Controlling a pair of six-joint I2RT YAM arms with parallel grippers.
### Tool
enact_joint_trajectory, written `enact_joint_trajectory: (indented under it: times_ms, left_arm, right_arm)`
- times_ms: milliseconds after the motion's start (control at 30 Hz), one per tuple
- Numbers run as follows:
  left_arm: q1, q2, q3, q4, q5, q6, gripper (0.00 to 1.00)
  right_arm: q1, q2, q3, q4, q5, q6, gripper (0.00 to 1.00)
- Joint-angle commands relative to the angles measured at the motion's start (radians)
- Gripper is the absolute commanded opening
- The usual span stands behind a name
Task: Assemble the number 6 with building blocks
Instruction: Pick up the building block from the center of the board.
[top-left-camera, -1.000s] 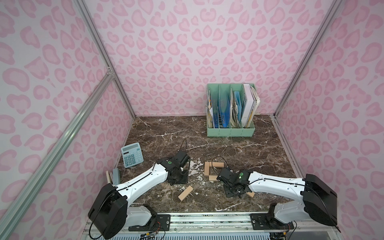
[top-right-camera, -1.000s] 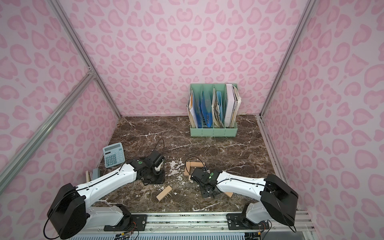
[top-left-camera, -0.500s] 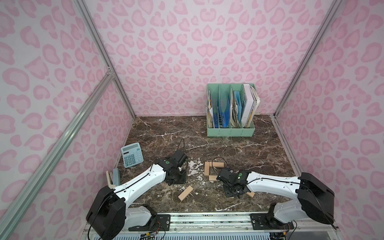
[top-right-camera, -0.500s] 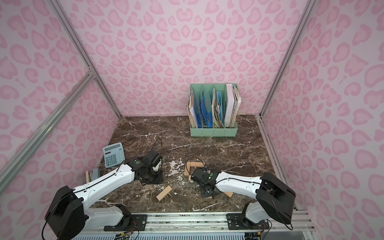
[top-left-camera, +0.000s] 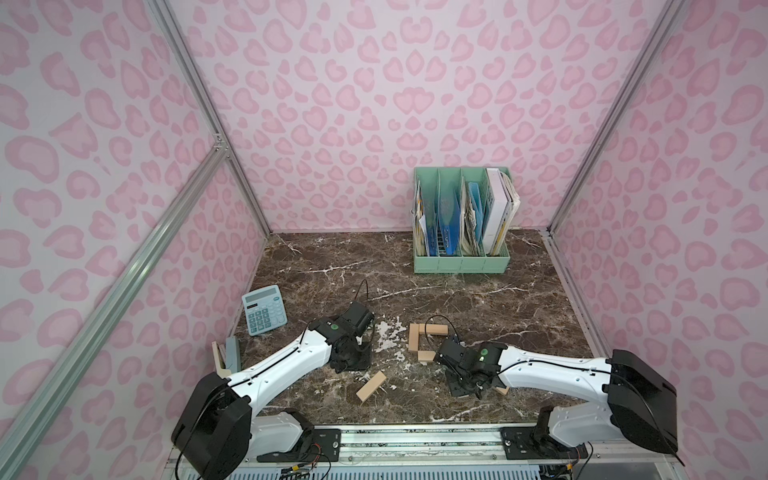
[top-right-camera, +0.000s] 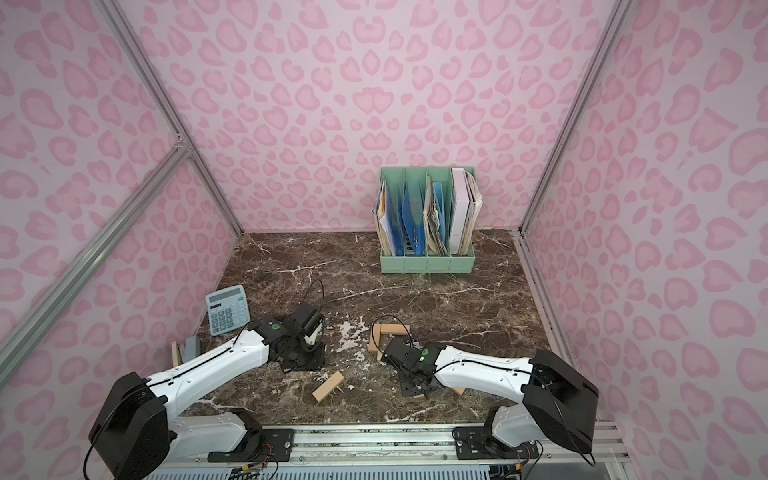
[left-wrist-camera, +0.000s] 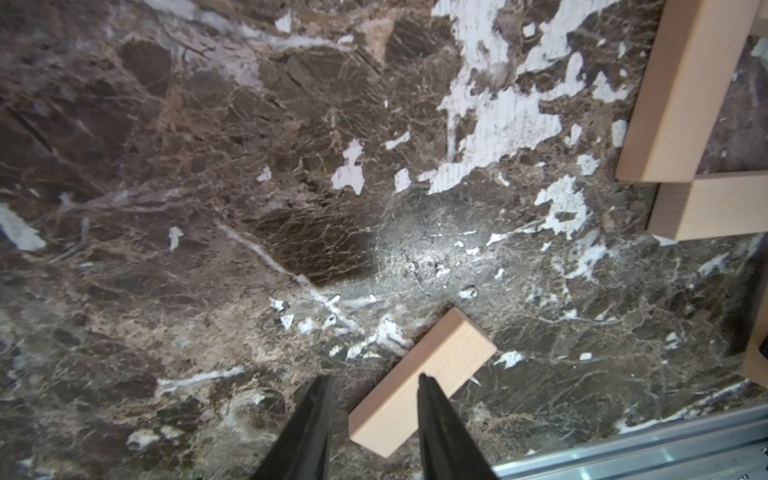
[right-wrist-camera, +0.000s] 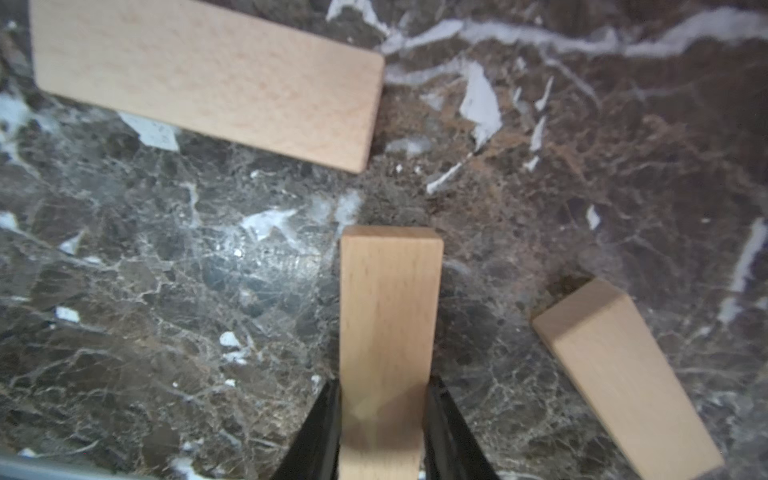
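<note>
Between the right fingers (right-wrist-camera: 321, 436), a gripped plank (right-wrist-camera: 388, 316), long axis straight out from them; left fingers (left-wrist-camera: 306, 432) slightly apart, empty.

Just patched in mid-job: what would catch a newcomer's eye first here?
The pink leopard-print walls boxing in the dark marble table, with a mint file rack at the back. Next, the white left arm and right arm crouched low near the front over pale planks, three laid as a bracket. In its wrist view the right gripper pinches one plank between its fingers.
</note>
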Motion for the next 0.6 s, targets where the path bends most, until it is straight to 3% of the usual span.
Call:
enact_joint_trajectory:
  times_ms: [0,567]
  left_arm:
    - [0.001,-0.009,-0.001,0.003,0.002,-0.003,0.39]
    - [0.006,-0.048,-0.01,-0.01,0.007,0.0,0.39]
  right_arm:
    - [0.012,0.005,0.006,-0.019,-0.007,0.017,0.27]
    - [0.02,0.063,0.056,-0.004,-0.029,0.034,0.26]
